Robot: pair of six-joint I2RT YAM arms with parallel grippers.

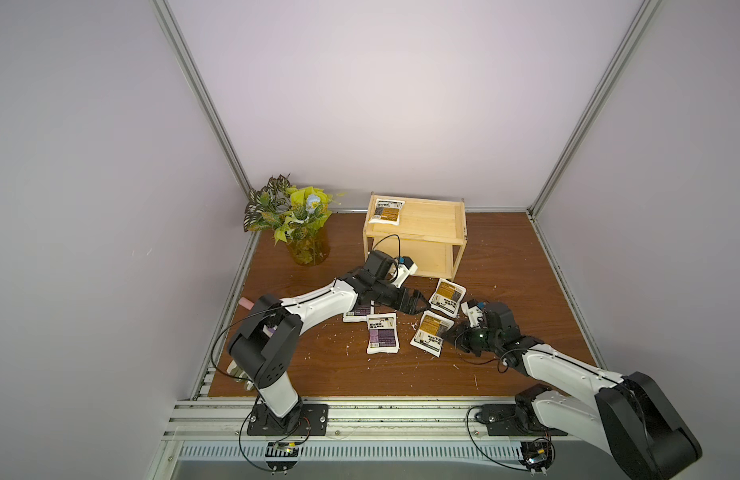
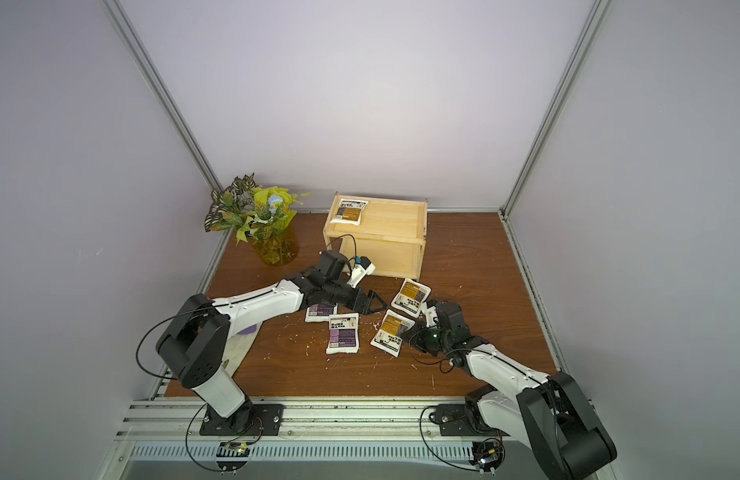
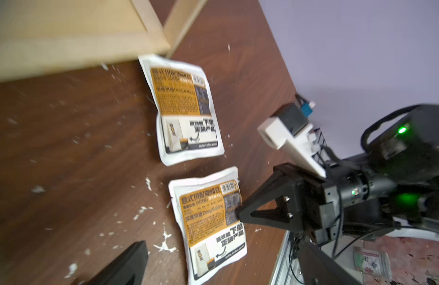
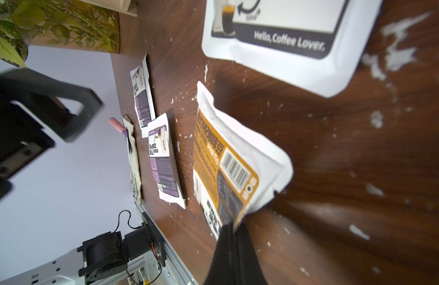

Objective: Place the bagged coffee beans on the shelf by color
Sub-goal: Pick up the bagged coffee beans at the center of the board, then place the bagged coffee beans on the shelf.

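at the back of the brown table [image 1: 505, 270], close to the rear wall, the shelf [image 1: 432, 226] stands with its open front toward the arms, and the shelved orange pouch [image 1: 386, 211] lies flat on the left end of its top tier. the other four bags are down on the table in front of it. the far orange pouch [image 1: 446, 297] lies label up just beside the shelf's front right corner. the near orange pouch [image 1: 428, 334] sits a little nearer the arms, apart from it, and the right gripper [image 1: 448, 331] has its jaws pressed together on that bag's right edge. the right wrist view shows the two black fingers [image 4: 223, 251] pinching the bag near its barcode, with that end raised a little off the wood and a shadow beneath it; whether the bag's other end touches the table i cannot tell. to the left, the near purple pouch [image 1: 383, 333] lies flat, clear of both claws, and the far purple pouch [image 1: 358, 314] lies just behind it, partly hidden under the left arm. the left gripper [image 1: 422, 306] hangs over the table between the far orange pouch and the purple pair, its jaws spread and holding nothing. a leafy plant in an amber vase [image 1: 308, 249] stands at the back left corner, and white flecks dot the tabletop.
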